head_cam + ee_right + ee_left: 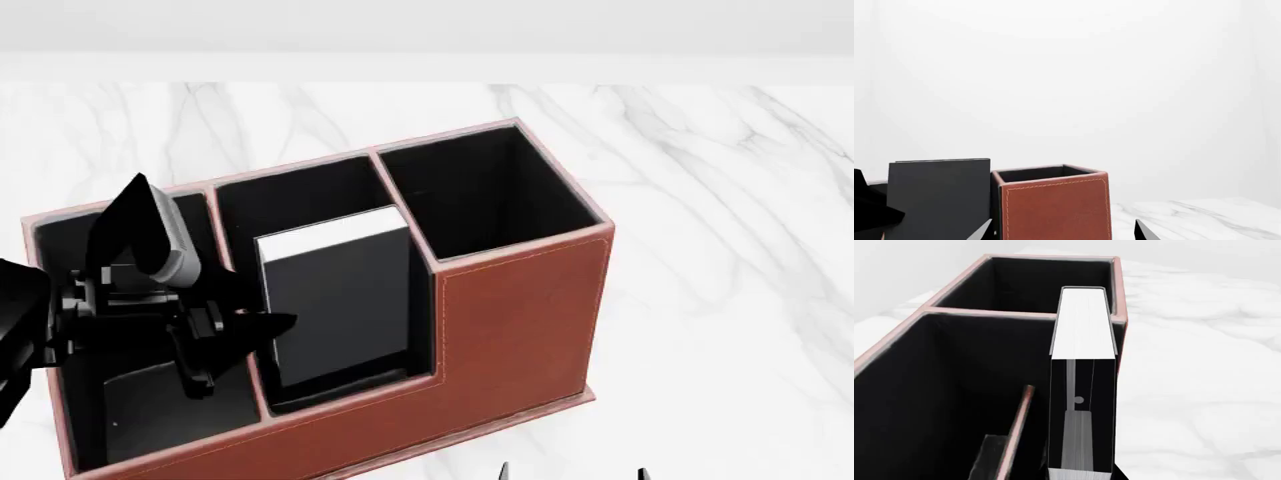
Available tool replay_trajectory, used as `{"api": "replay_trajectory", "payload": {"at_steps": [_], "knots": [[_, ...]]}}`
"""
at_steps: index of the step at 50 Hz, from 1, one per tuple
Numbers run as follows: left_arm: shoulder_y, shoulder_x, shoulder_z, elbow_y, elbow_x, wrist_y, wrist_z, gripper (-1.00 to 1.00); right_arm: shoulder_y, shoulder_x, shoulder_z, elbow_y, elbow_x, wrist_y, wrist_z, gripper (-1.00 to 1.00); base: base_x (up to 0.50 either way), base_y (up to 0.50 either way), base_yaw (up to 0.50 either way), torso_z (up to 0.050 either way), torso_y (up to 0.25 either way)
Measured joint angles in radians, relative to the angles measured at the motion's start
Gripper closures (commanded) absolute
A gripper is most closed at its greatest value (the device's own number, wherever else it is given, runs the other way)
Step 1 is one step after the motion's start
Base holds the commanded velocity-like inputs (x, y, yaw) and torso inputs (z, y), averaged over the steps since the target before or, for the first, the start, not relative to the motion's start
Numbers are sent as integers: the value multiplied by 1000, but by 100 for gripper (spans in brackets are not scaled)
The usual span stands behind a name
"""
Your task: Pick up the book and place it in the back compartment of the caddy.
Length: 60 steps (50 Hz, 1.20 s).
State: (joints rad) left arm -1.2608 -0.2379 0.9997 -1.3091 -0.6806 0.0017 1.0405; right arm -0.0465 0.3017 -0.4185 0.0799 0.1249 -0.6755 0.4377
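The black book [334,300] with white page edges is held upright over the caddy [514,320], a reddish-brown organiser. It is over the back compartment [336,393], between the low thin divider [1021,425] and the wall of the tall square cell. In the left wrist view the book [1084,325] runs along the stepped wall [1119,290]. My left gripper [243,353] hangs at the book's left end, closed on the book. My right gripper [1062,230] is open and empty, low in front of the caddy [1054,210], with the book [937,200] to one side.
The caddy stands on a white marble tabletop [721,200]. Its tall square cell [487,190] is right of the book, and a long narrow cell [60,250] lies under my left arm. The right gripper's fingertips [505,472] show at the bottom edge of the head view.
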Motion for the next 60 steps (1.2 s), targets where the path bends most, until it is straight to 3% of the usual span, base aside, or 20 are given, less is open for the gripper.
{"api": "replay_trajectory", "payload": {"at_steps": [14,25,40,60], "knots": [[25,36,-353,0,358,-42,37,100,3,1,-3,4,2,-2,2,-100,0,0,0,1,1],[36,49,-535,0,545,-61,54,100,5,1,-6,9,1,-2,4,-100,0,0,0,0,2],[45,52,-653,0,664,-77,54,100,11,0,-10,17,-1,0,6,-100,0,0,0,0,1],[63,64,-691,0,711,-104,53,100,18,1,-15,26,0,1,9,-100,0,0,0,1,2]]}}
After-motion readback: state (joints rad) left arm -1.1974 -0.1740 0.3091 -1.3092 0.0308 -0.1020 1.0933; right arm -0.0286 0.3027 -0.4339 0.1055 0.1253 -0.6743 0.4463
